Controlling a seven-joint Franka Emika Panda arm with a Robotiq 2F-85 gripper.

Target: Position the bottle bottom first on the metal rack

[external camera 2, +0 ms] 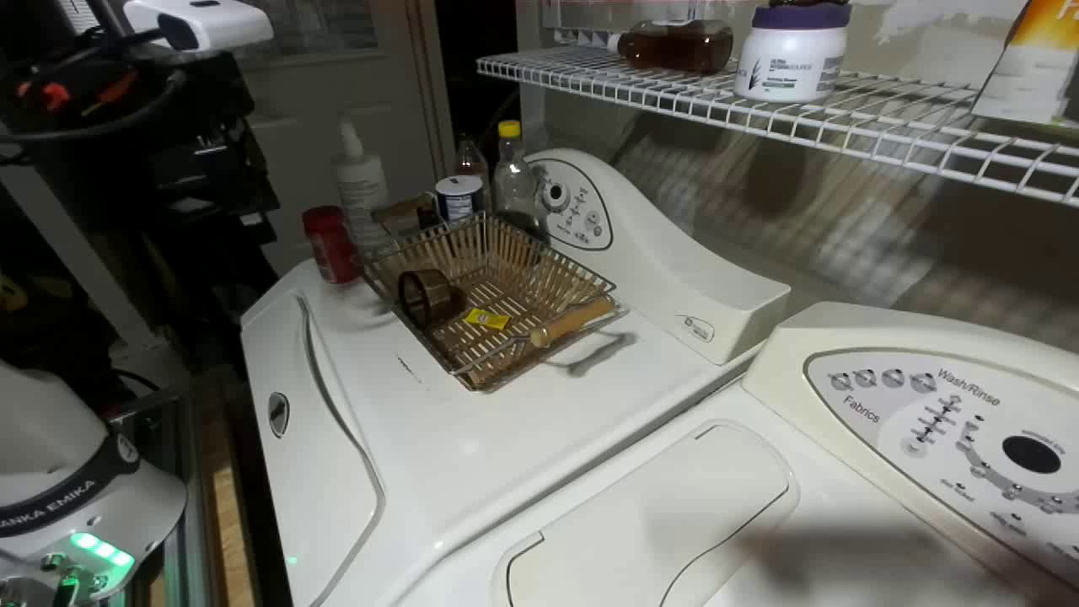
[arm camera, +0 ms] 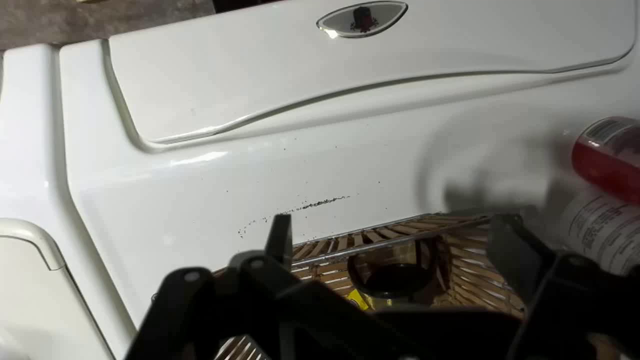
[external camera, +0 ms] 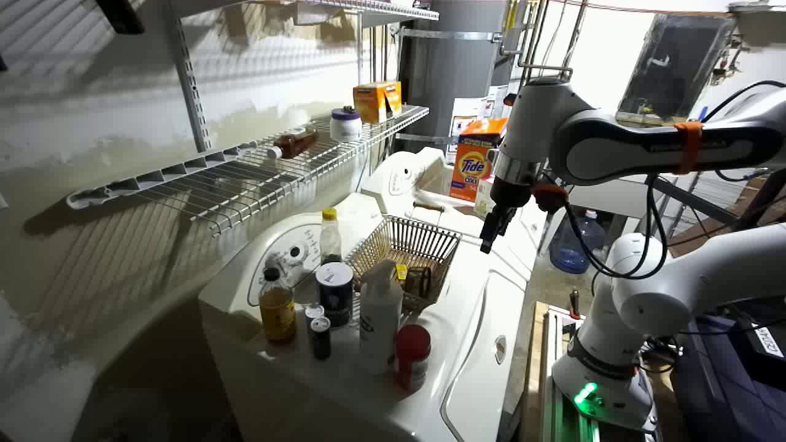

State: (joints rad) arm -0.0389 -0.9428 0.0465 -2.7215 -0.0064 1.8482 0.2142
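On the long flat rack of thin white wire bars, the dark-brown bottle with a white cap lay on its side in both exterior views, its base toward an upright white jar with a purple lid. An orange cardboard box stood beyond that jar on the same rack. You had the black two-finger gripper well apart from the bottle, pointing downward over the white laundry machine; its fingers were spread wide. In the wrist view, the fingers appeared in front of the rim of a rectangular wire basket with brown slats. The basket rested on the machine and contained a brown round cup and a yellow packet. Just beside it, a clear bottle with a yellow cap stood upright. A red-lidded jar stood near a white bottle with a pointed spout.
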